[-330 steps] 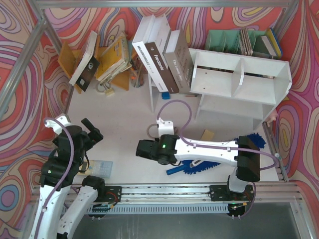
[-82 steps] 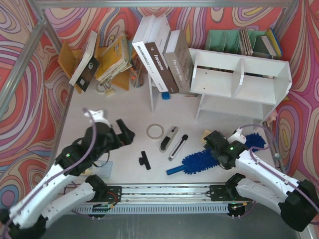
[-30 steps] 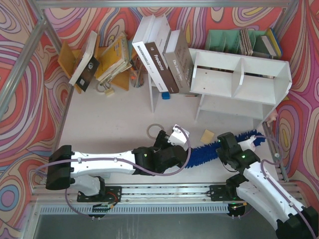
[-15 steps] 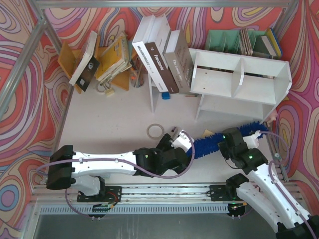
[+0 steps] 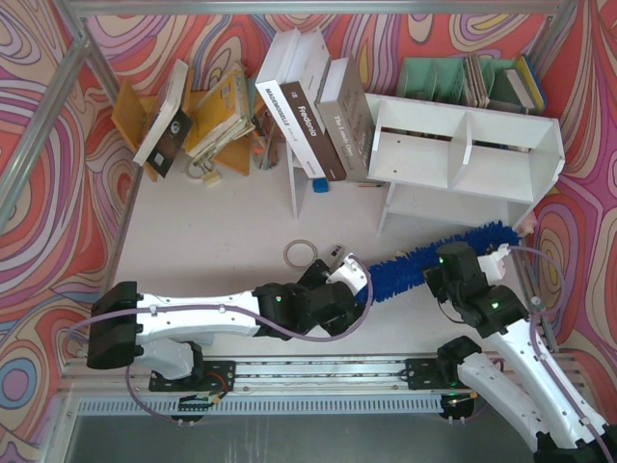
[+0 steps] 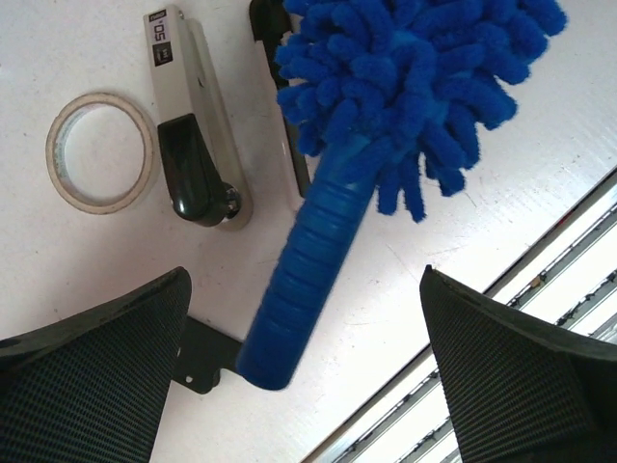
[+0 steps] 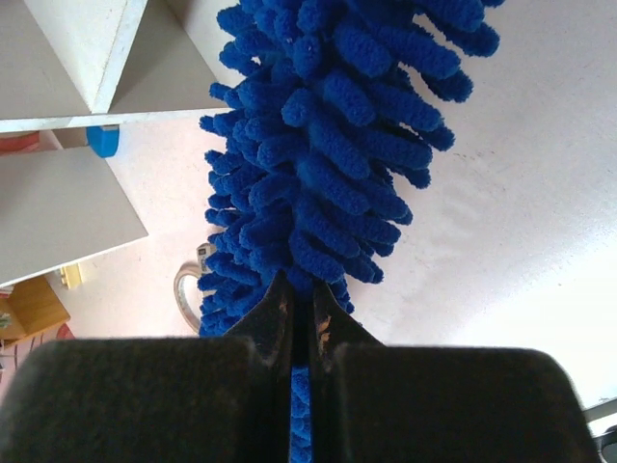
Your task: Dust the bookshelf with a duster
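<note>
duster [image 5: 400, 270]: bright blue, fluffy, ribbed handle | right gripper [image 7: 301, 289]: clamped on its head | left gripper [image 6: 304, 280]: wide open, empty

From above, the left gripper [image 5: 345, 282] covers the handle of the duster [image 5: 424, 262]. Close up, its fluffy head runs off the top edge and hides most of a black stick [image 6: 268, 19].

The large white board bookshelf [image 5: 463, 159], with upright dividers forming open compartments, sits at the upper right of the overhead view. The bright blue fluffy microfiber duster [image 5: 405, 270] slants just below it, its ribbed handle toward the lower left and its head pinched in the right gripper [image 7: 301, 289].
</note>
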Controlling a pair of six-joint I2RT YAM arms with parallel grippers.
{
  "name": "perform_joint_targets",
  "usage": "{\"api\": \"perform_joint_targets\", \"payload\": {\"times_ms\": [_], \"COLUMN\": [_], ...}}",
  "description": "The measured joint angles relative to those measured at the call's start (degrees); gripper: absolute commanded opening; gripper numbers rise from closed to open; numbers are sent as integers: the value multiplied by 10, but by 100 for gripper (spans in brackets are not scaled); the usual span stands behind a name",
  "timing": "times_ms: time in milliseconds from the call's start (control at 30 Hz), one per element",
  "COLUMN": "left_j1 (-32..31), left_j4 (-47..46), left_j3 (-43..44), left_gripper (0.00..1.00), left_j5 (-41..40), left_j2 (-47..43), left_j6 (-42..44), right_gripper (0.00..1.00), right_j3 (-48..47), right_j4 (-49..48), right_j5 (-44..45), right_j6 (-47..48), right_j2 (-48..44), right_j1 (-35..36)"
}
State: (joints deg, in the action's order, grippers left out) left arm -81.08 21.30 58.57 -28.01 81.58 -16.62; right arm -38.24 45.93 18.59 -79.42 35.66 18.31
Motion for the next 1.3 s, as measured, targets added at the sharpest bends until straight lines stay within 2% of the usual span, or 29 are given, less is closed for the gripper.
{"api": "perform_joint_targets", "payload": {"times_ms": [200, 467, 567, 700, 767, 933, 1100, 1200, 1300], "left_j1": [27, 29, 29, 29, 22, 18, 6, -5, -18], "left_j4": [3, 2, 2, 3, 11, 28, 43, 53, 67], "left_j3": [-2, 2, 8, 18, 26, 50, 64, 75, 94], "left_gripper": [80, 60, 50, 25, 19, 7, 0, 0, 0], "left_j5": [37, 66, 71, 80, 109, 110, 96, 82, 66], "left_j2": [-6, 24, 39, 50, 53, 69, 70, 70, 70], "left_j6": [15, 23, 23, 29, 46, 43, 42, 42, 38], "right_gripper": [0, 0, 0, 0, 0, 0, 18, 39, 56], "right_j3": [-7, -13, -14, -14, -15, -17, -17, -16, -15], "right_j4": [3, 8, 9, 12, -6, -8, -5, -2, -2], "right_j5": [-12, -21, -22, -21, -22, -11, -7, -5, -7], "right_j6": [9, 12, 12, 12, 10, 12, 12, 13, 24], "right_j2": [0, -7, -8, -8, -8, -13, -19, -24, -33], "right_j1": [0, 0, 0, 0, 0, -1, -1, -1, -1]}}
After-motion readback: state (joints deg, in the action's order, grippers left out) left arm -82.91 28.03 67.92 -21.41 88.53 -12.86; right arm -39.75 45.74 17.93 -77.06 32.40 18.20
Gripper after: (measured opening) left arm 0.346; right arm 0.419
